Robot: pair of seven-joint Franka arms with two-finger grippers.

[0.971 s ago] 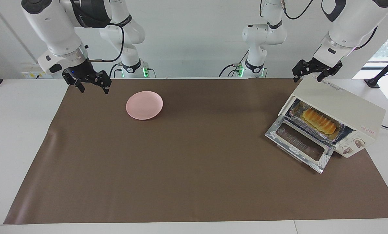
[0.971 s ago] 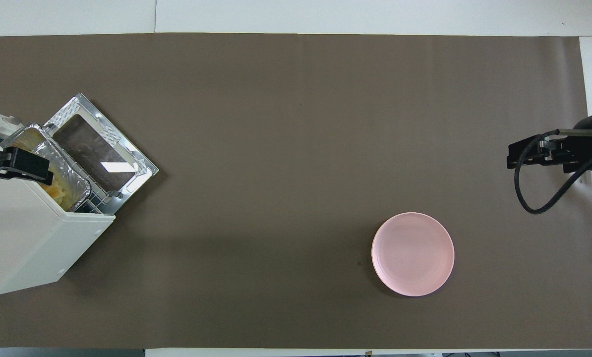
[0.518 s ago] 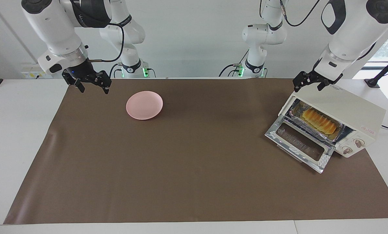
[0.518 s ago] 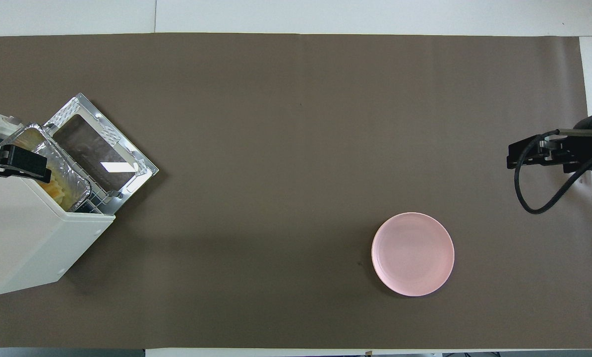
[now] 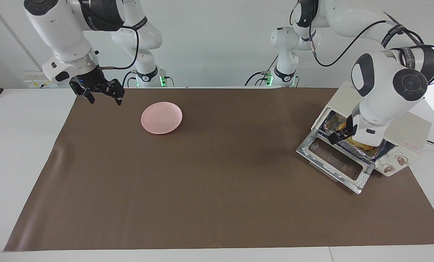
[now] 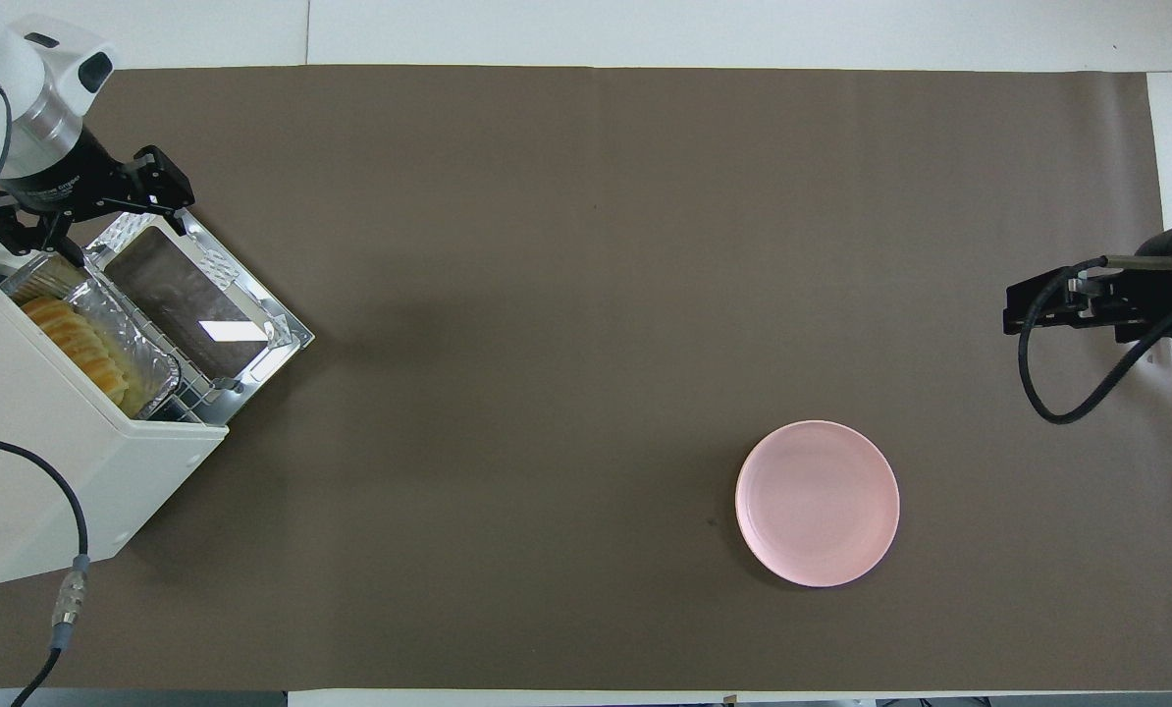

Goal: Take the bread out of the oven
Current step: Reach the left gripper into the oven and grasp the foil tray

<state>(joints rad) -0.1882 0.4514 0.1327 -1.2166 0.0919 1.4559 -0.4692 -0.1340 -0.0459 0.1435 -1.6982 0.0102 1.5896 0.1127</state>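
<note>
The left end effector (image 5: 342,135) has swung out from above the toaster oven's (image 5: 402,123) roof and come down in front of its mouth, over the hinge end of the dropped glass door (image 5: 335,160). In the overhead view its black fingers (image 6: 159,177) stand apart, one toward the door's outer corner and one toward the oven wall, so it reads as spread and holding nothing. Just beside it, inside the cavity, the foil tray (image 6: 149,363) sits on the wire rack with the bread (image 6: 71,339) lying along it; the loaf is untouched and remains in the oven. From the facing view the wrist now hides most of the loaf.

That shift matters: the arm has moved from a parked pose above the appliance to an approach pose at the opening, so the reach for the bread looks to be starting, with the grasp not yet made.

Well apart from it, toward the other end of the surface (image 5: 217,189), the pink plate (image 5: 161,117) lies bare. The right end effector (image 5: 101,94) waits above the mat's short edge near that plate, fingers parted, as before.
</note>
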